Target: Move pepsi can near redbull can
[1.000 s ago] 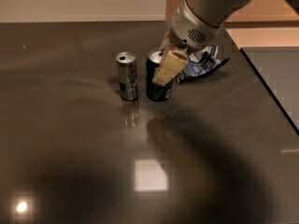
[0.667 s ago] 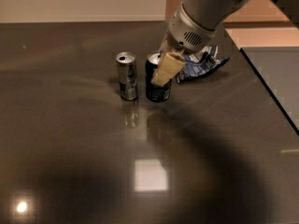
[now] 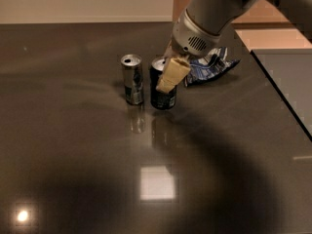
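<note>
With the claw (image 3: 169,78) at the pepsi can (image 3: 163,99), grip impossible to tell, a sideways tug could topple the redbull can (image 3: 132,82) just left.

Upright pepsi can (image 3: 165,100) just beside upright redbull can (image 3: 132,82); gripper (image 3: 166,80) at pepsi can.

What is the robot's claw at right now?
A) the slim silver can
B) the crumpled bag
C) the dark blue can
C: the gripper is at the pepsi can, which stands upright just right of the redbull can; the bag lies farther back.
</note>
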You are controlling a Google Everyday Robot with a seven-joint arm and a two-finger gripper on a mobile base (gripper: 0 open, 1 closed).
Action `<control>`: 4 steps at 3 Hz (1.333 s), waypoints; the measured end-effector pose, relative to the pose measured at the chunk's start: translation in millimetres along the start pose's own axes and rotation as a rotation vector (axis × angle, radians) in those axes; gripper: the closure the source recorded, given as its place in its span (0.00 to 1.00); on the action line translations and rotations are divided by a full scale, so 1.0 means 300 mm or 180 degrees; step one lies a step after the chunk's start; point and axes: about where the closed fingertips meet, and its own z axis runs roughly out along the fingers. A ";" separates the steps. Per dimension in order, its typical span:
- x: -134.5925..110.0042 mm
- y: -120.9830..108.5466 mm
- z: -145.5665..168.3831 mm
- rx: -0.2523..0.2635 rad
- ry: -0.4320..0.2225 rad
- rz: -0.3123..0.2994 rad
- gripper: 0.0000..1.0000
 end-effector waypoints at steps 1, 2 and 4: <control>0.004 0.001 0.010 -0.0027 -0.0043 -0.0009 1.00; 0.009 -0.009 0.037 -0.0068 -0.0071 -0.0020 1.00; 0.009 -0.024 0.084 -0.0107 -0.0027 -0.0087 0.95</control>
